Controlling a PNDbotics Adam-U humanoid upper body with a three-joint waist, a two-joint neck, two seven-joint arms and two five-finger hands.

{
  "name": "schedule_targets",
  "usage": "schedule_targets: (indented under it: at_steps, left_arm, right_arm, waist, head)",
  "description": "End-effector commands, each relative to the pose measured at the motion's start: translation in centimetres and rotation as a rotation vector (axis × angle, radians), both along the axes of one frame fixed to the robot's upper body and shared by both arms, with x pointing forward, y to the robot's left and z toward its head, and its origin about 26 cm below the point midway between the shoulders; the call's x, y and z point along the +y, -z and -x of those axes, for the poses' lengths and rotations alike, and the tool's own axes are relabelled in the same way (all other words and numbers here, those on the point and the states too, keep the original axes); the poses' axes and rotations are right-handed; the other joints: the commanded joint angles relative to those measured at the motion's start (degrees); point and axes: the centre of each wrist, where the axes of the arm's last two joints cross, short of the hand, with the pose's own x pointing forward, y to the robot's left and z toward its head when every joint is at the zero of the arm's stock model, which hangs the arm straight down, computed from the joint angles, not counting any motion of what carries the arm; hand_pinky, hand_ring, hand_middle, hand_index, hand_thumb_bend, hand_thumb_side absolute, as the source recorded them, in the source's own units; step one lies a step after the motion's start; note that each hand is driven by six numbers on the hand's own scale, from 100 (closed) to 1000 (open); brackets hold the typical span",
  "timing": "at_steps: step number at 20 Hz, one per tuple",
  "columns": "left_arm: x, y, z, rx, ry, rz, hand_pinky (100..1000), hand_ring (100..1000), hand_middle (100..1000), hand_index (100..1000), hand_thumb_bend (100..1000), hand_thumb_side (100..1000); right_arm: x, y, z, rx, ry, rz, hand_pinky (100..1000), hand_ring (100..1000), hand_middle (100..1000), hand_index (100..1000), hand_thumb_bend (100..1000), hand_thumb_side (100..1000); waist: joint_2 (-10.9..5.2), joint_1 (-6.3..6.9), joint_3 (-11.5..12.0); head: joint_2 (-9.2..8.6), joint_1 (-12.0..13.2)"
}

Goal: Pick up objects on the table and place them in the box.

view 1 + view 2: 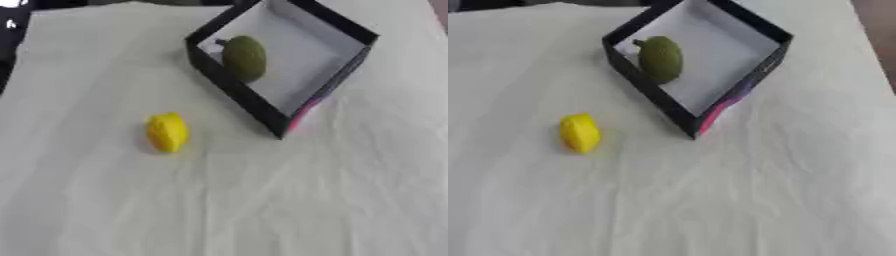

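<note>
A yellow fruit-shaped object lay on the pale tabletop, near the box's closest corner but apart from it, at about nine o'clock from the middle of the view. The black-walled box sat at roughly one o'clock, turned so that one corner pointed toward the robot, and a green fruit-shaped object already rested inside it against the left wall.

Neither hand showed in either eye view, so whether their fingers were spread, curled or holding anything could not be told; nothing was seen touching the yellow object.

The likely trouble ahead lay with the yellow piece. It looked rounded and smooth, so a reach that met it off-centre might have rolled it away across the cloth, perhaps toward the tabletop's left edge. The cloth looked wrinkled, which could have tilted the object or snagged fingers sliding under it. The box looked light; a carrying hand that clipped its near wall or corner might have shoved it askew. The green object filled the left part of the box, so a drop on that side might have landed on it and bounced out.
</note>
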Motion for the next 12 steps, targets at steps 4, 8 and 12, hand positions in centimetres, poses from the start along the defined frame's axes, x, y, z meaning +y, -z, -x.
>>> schedule_targets:
  at_steps: [4,8,12]
  left_arm:
    - [-4.3,0.2,0.0,-0.091,0.045,-0.012,779,745,698,661,100,100]
    - [-6.0,1.8,-0.8,-0.128,0.033,-0.039,774,745,699,664,100,100]
    - [-6.6,3.2,-1.6,-0.144,-0.008,-0.070,771,745,700,666,100,100]
  right_arm:
    - [0.2,-2.8,0.8,-0.042,-0.008,0.075,881,826,713,802,100,100]
    - [0.4,-2.9,0.7,-0.038,-0.026,0.076,881,825,706,802,100,100]
    - [0.4,-2.5,0.6,-0.015,-0.028,0.066,881,819,698,802,100,117]
  waist:
    - [-2.53,-0.65,-2.80]
    - [-2.35,-0.93,-4.89]
    - [-2.31,-0.76,-5.76]
  head:
    - [-0.90,3.19]
    - [-1.16,5.76]
    - [-1.31,7.42]
